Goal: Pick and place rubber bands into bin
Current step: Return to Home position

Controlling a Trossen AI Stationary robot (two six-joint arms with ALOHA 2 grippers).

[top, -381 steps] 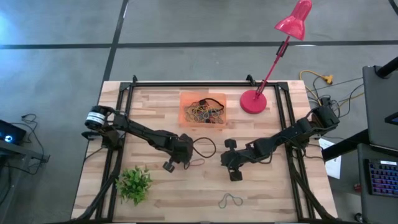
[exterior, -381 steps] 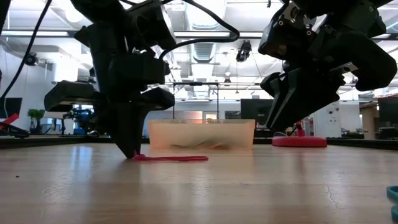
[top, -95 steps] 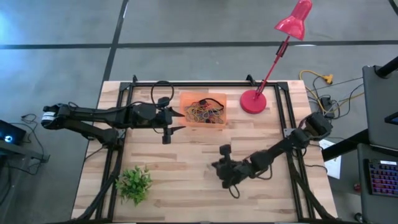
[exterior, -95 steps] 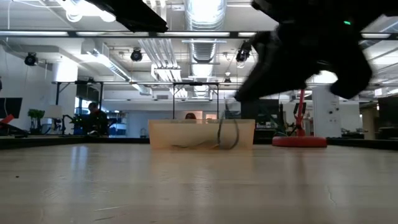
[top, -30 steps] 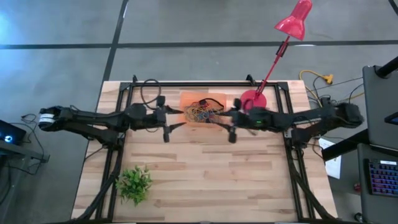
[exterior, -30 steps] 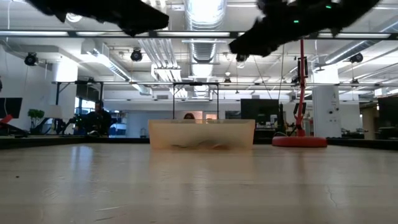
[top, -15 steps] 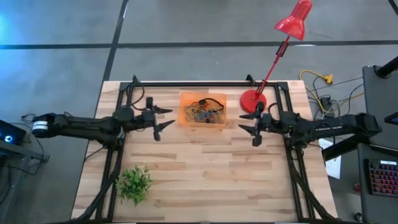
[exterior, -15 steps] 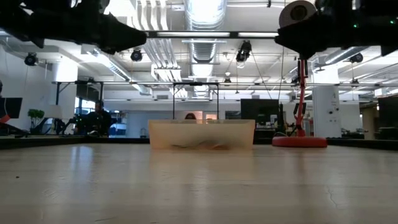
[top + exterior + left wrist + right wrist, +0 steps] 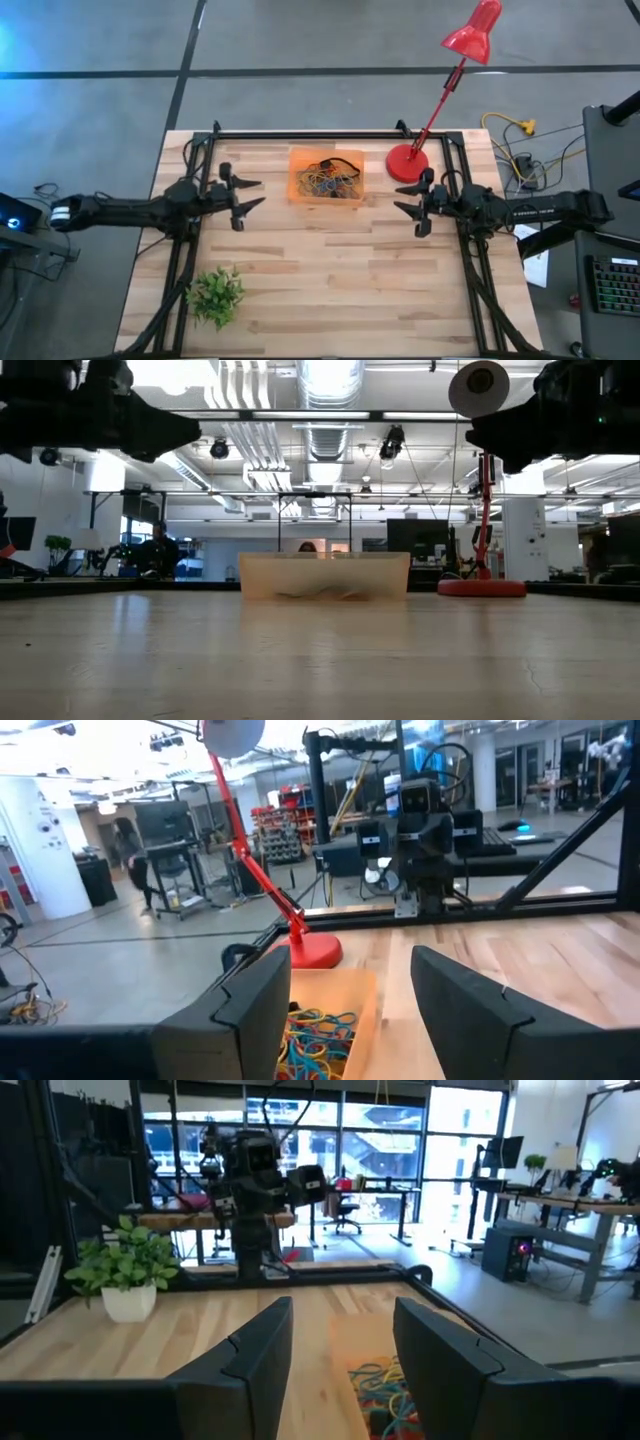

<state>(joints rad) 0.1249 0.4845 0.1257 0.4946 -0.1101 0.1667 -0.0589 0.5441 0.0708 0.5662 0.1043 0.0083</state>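
Both arms have pulled back from the bin (image 9: 296,168) since a second ago, when the right gripper (image 9: 404,197) hung over its right edge and the left gripper (image 9: 250,194) sat close to its left side. Now each is off to its own side of the table (image 9: 320,270), level with the bin's near edge

The rubber bands (image 9: 328,181) lie in a tangled heap inside the translucent orange bin, with yellow, blue, green, red and black loops mixed together. The bin rests flat on the wooden table top near the far edge, about midway across it. In the low view the heap shows as a dark smear through the bin's front wall

The left gripper is well apart from the bin on its left and points towards it. Its two fingers (image 9: 250,1010) are spread wide with nothing between them. The right gripper is on the bin's right, also pointing towards it, with its fingers (image 9: 255,1355) likewise parted and empty. Both hang above the table top, clear of the wood

The red desk lamp's round base (image 9: 407,162) stands just right of the bin, near the right gripper. A small green potted plant (image 9: 216,295) stands at the table's near left corner, well apart from everything else
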